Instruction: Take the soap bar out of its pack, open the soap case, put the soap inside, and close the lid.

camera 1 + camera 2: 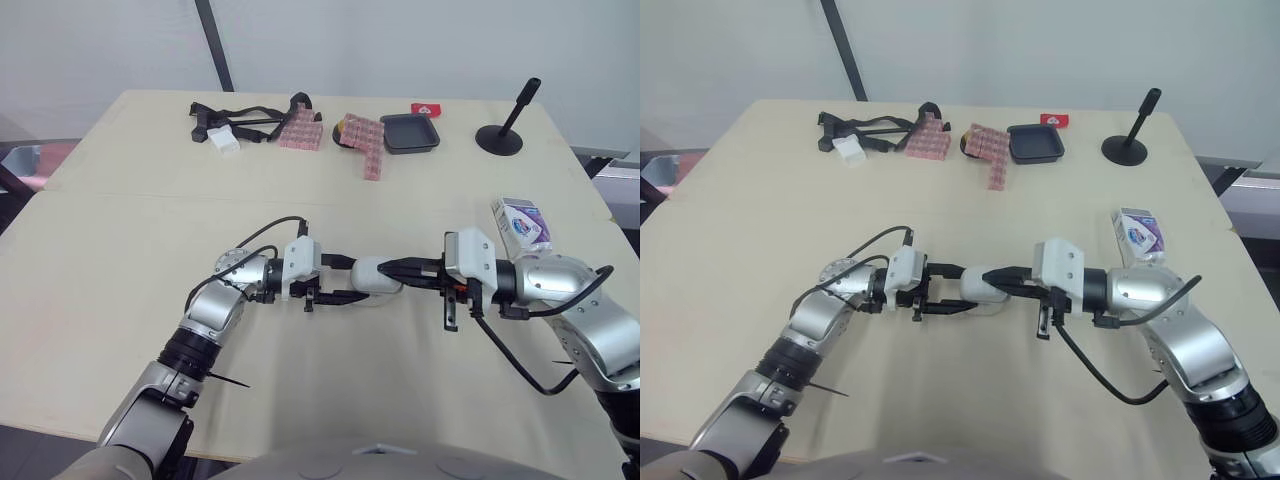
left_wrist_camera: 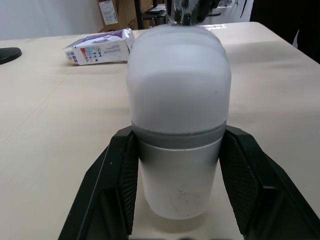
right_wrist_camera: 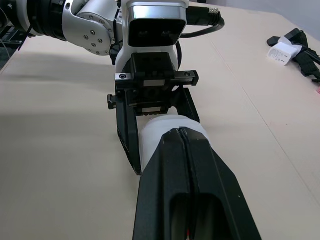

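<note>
Soap case (image 1: 375, 276), a white oval box with a frosted lid and a grey band at the seam, stands upright on the pale wooden table (image 1: 120, 230) with its lid on. The left gripper (image 1: 345, 279) clamps it from the robot's left, one black finger (image 2: 117, 185) pressed against each flank of the white base. From the case's other side the right gripper (image 1: 390, 268) reaches in with its two fingers (image 3: 165, 190) pressed together along a thin seam, their tips lying against the lid end of the case. I cannot tell whether they pinch any lip of the lid.

The soap pack (image 1: 521, 222), a white and purple carton, lies well apart from the case on the robot's right, beyond the right wrist and free of both grippers.

Far beyond the case, along the table's back edge, several other things are spread out. Directly past the case sit a black tray (image 1: 410, 132) and a small red packet (image 1: 425, 108), with two pink blister packs (image 1: 365, 140) beside the tray. Further to the case's left lies a black strap (image 1: 240, 112) with a white block (image 1: 224, 140), and to its right stands a black stand with a tilted stem (image 1: 503, 130).
</note>
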Controlling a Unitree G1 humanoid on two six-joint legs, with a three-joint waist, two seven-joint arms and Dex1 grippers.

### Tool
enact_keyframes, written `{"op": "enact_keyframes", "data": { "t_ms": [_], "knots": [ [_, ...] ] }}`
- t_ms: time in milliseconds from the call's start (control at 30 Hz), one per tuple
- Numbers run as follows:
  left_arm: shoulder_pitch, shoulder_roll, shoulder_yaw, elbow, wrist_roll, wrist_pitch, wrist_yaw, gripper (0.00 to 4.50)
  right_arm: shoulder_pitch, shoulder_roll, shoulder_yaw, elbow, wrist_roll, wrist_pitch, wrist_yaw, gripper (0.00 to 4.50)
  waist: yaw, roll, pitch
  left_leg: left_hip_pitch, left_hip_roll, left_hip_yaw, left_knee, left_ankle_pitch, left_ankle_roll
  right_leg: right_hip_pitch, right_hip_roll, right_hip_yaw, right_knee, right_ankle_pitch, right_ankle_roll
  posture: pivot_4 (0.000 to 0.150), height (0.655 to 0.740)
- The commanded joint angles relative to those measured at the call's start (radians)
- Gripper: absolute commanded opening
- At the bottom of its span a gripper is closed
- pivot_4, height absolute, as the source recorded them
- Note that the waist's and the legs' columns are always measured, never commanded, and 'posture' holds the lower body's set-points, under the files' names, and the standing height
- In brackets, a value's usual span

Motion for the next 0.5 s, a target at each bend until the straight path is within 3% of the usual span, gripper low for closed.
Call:
{"op": "enact_keyframes", "data": {
  "t_ms": [33,267,500],
  "knots": [
    [-0.003,0.004,0.016,-0.008,0.004,-0.004,0.016,1.87,0.029,-0.019,0.032,0.035,-0.042,0.033,-0.003,0.02,0.000,0.000,0.000,0.001,0.000,0.000,0.000,0.000,0.000,0.001,0.000,0.000,0.000,0.000,0.000,0.150,0.7400],
    [-0.002,0.007,0.019,-0.012,0.004,-0.001,0.015,1.87,0.043,-0.006,0.024,0.045,-0.034,0.021,-0.015,0.02,-0.001,0.000,0.000,0.004,0.000,0.000,-0.001,-0.001,0.001,0.004,0.000,0.000,-0.001,0.000,0.000,0.150,0.7400],
    [-0.002,0.011,0.019,-0.010,0.007,-0.006,0.015,1.87,0.048,0.033,-0.057,0.026,0.080,0.043,-0.033,0.02,-0.001,0.000,0.000,0.004,0.000,0.000,-0.002,-0.001,0.001,0.004,0.000,0.000,-0.001,0.000,0.000,0.150,0.7400]
  ]
}}
